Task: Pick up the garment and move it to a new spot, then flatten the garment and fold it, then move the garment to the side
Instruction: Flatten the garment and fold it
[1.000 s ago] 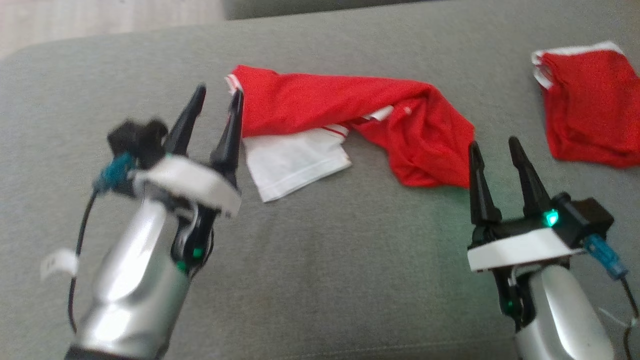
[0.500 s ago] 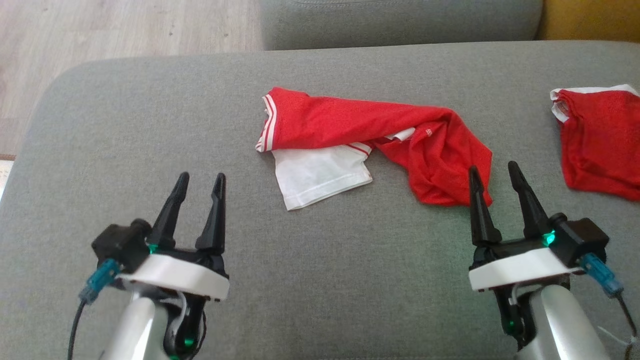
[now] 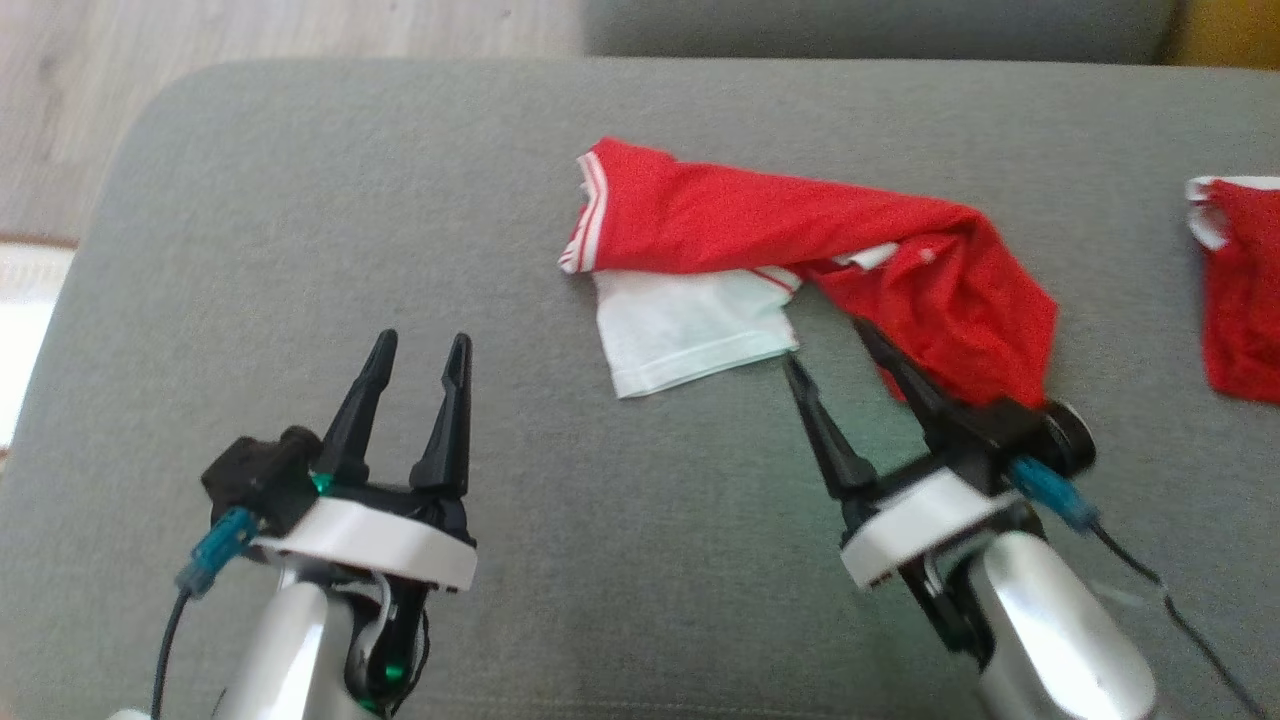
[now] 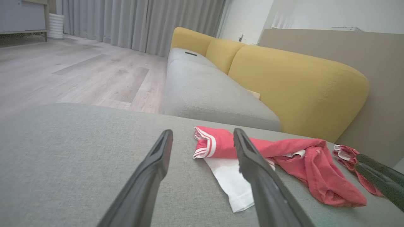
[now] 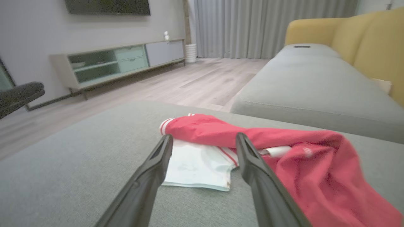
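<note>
The garment point(image 3: 800, 240) is a crumpled red shirt with a white sleeve sticking out, lying mid-cushion on the grey sofa seat point(image 3: 300, 220). It also appears in the left wrist view point(image 4: 284, 157) and the right wrist view point(image 5: 284, 151). My right gripper point(image 3: 828, 340) stands open just in front of the white sleeve and the red bunch, fingers angled up-left, nothing between them. My left gripper point(image 3: 420, 345) is open at the lower left, well apart from the garment. Both pairs of fingers frame the garment in their wrist views point(image 4: 202, 135) point(image 5: 203, 138).
A second red garment point(image 3: 1240, 285) lies at the right edge of the seat. Wooden floor point(image 3: 250, 30) lies beyond the cushion's rounded left edge. A yellow sofa back point(image 4: 300, 82) and another grey cushion point(image 4: 205, 91) stand behind. A low TV cabinet point(image 5: 110, 63) lines the wall.
The camera has shifted. My right gripper has swung leftward and tilted, its tips now near the white sleeve. My left gripper pulled back from the garment's left end earlier and now rests low.
</note>
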Robot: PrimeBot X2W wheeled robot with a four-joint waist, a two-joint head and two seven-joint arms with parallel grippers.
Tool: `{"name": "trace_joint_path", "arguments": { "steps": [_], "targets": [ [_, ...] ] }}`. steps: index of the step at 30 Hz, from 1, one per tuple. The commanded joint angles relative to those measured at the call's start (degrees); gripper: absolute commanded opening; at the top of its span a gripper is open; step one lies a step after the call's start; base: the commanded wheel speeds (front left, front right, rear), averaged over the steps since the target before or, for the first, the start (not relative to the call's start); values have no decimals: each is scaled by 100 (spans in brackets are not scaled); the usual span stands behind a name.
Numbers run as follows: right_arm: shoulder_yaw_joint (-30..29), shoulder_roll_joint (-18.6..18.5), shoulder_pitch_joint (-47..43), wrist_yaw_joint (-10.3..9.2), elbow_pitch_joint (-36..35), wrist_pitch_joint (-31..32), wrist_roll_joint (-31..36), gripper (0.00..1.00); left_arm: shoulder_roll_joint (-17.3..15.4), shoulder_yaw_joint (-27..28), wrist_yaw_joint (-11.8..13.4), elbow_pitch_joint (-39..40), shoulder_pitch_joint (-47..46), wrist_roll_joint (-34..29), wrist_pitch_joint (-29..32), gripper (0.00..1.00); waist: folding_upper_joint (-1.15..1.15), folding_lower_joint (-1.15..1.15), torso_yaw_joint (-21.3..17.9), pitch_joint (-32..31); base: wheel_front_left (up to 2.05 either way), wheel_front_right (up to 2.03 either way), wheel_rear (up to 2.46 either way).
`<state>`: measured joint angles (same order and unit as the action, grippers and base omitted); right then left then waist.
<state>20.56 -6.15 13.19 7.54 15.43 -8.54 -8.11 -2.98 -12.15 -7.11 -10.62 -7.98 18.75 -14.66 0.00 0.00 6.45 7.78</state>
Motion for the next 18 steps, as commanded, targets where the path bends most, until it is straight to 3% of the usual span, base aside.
{"name": "trace_joint_path", "arguments": {
  "steps": [1, 9, 18],
  "targets": [
    [311, -106, 385, -5, -83, 121, -57, 100, -8, 170, -30, 162, -326, -13, -33, 100, 0, 0, 222, 206, 0, 0, 0],
    [1617, -507, 1463, -5, 1047, 689, -603, 100, 8, -40, -36, 70, -495, 141, -34, 100, 0, 0, 795, 521, 0, 0, 0],
    [2535, -607, 2138, -5, 2216, 947, -951, 100, 10, -95, -37, 64, -514, 273, -34, 100, 0, 0, 1009, 627, 0, 0, 0]
  ]
}}
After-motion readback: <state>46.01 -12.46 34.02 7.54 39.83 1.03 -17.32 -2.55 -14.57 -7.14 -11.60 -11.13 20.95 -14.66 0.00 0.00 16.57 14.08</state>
